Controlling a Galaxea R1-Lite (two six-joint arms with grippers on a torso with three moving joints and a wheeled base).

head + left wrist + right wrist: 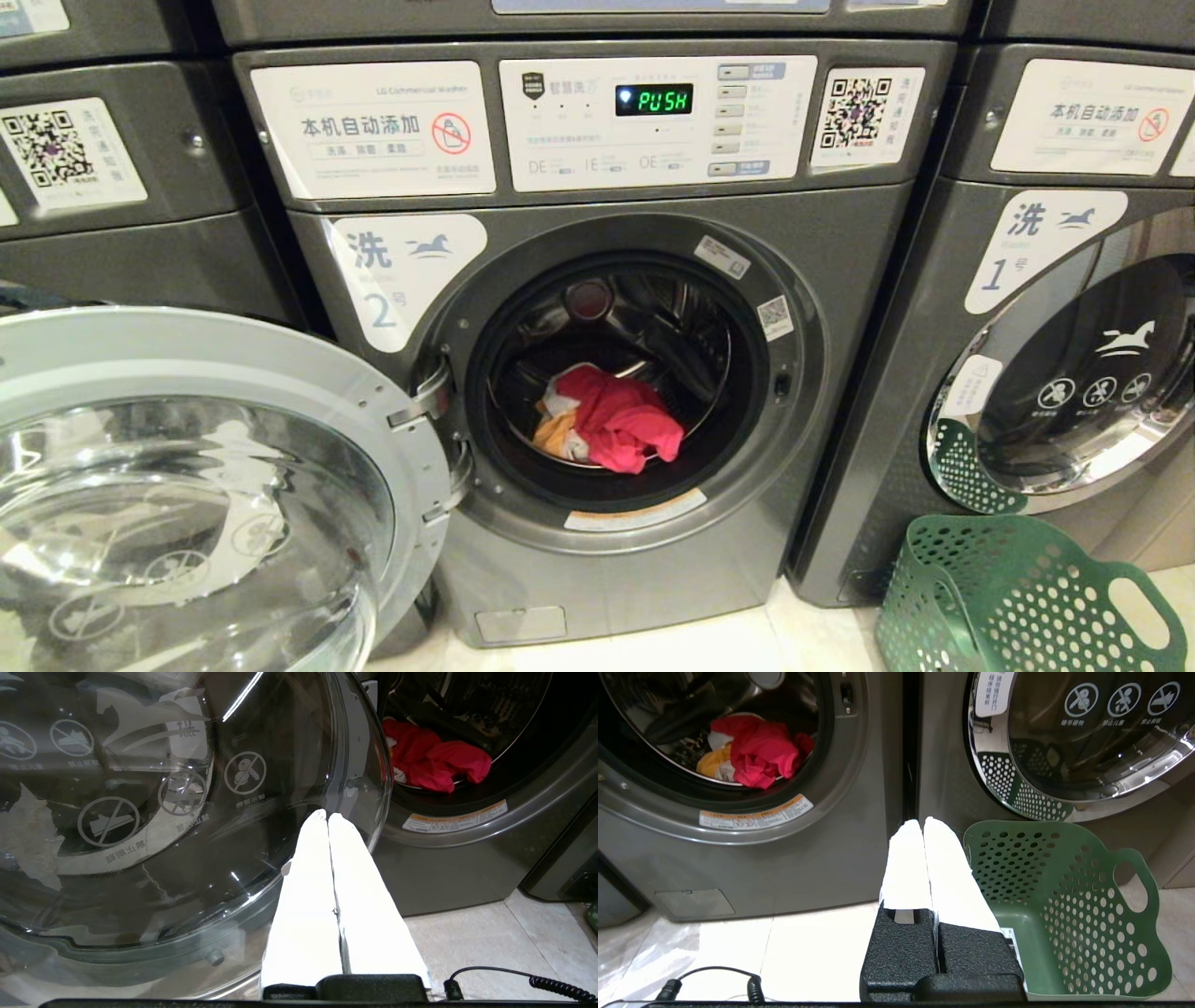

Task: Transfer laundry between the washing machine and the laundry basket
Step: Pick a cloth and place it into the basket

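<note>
Laundromat floor: your left gripper (327, 815) and right gripper (922, 822) sat pinched empty, red garment (621, 418) beyond in the drum, green basket (1069, 905) beside the right jaws bare.

My washer (597, 373) stands grey with its round door (187, 485) swung wide to my left. In the drum lies a crumpled red garment (621, 420) over something yellow, perhaps a towel. My green perforated basket (1018, 597) sits empty on the floor, right of the washer.
</note>
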